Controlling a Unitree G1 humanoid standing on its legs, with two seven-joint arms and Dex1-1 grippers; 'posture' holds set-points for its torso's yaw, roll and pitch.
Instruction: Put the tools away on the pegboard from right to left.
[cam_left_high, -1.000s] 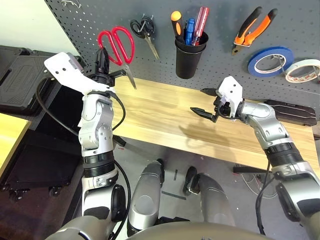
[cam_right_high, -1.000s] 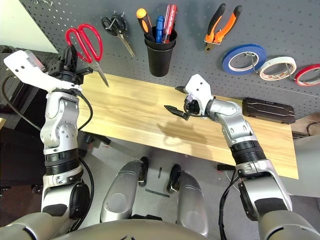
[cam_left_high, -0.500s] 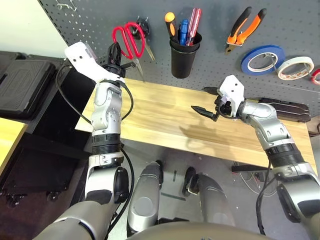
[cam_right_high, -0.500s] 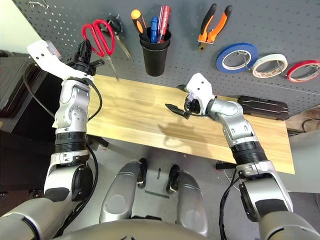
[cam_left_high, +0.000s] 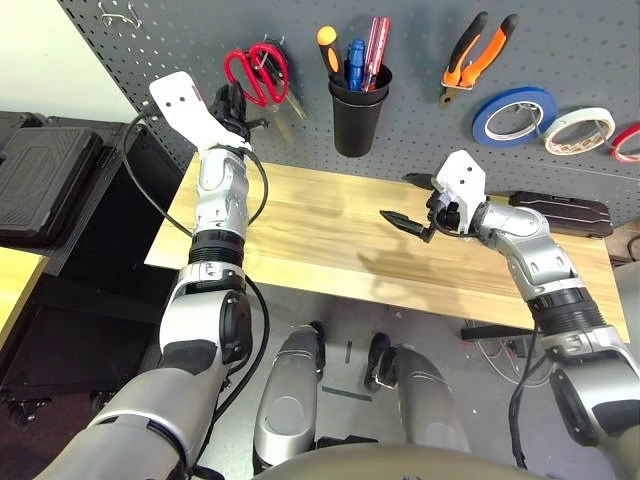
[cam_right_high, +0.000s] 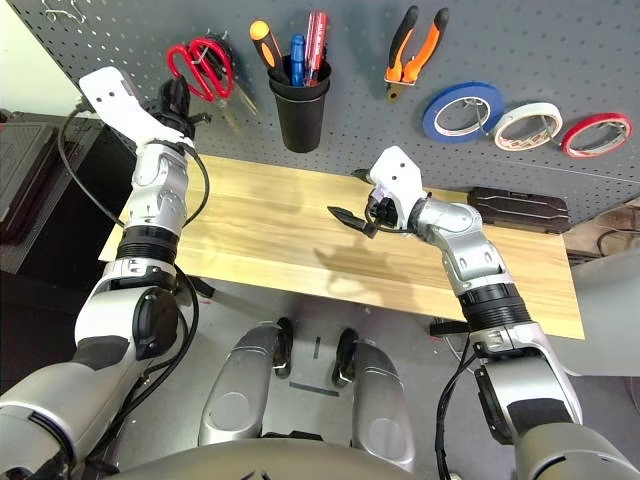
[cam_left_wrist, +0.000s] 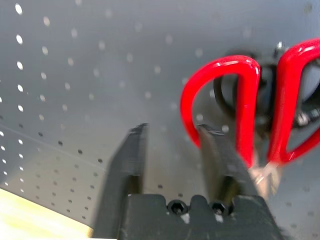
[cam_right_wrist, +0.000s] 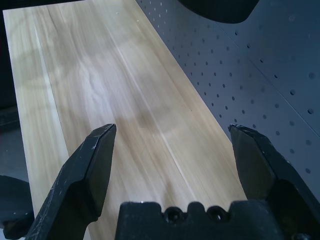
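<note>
The red-handled scissors (cam_left_high: 257, 72) lie against the dark grey pegboard (cam_left_high: 430, 35) at its upper left, overlapping a black-handled pair. My left gripper (cam_left_high: 236, 98) is just below and left of them. In the left wrist view its fingers (cam_left_wrist: 135, 155) stand open with nothing between them, and the red handle loop (cam_left_wrist: 245, 100) sits just beside one finger. The black-orange screwdriver (cam_left_high: 327, 45) stands in a black cup (cam_left_high: 356, 105). The orange-and-black pliers (cam_left_high: 478, 55) and the whitish tape roll (cam_left_high: 580, 128) hang on the board. My right gripper (cam_left_high: 405, 205) hovers open over the table, holding nothing.
Black-handled scissors (cam_left_wrist: 218, 95) sit behind the red ones. A blue tape roll (cam_left_high: 512, 112) and a red one (cam_left_high: 628, 140) hang beside the whitish roll. A black case (cam_left_high: 560, 210) lies at the table's back right. The wooden tabletop (cam_left_high: 300, 230) spreads below the board.
My left arm carried the red scissors to the right onto the pegboard, over the black pair, and its jaws have opened off the handle. The right arm has not moved.
</note>
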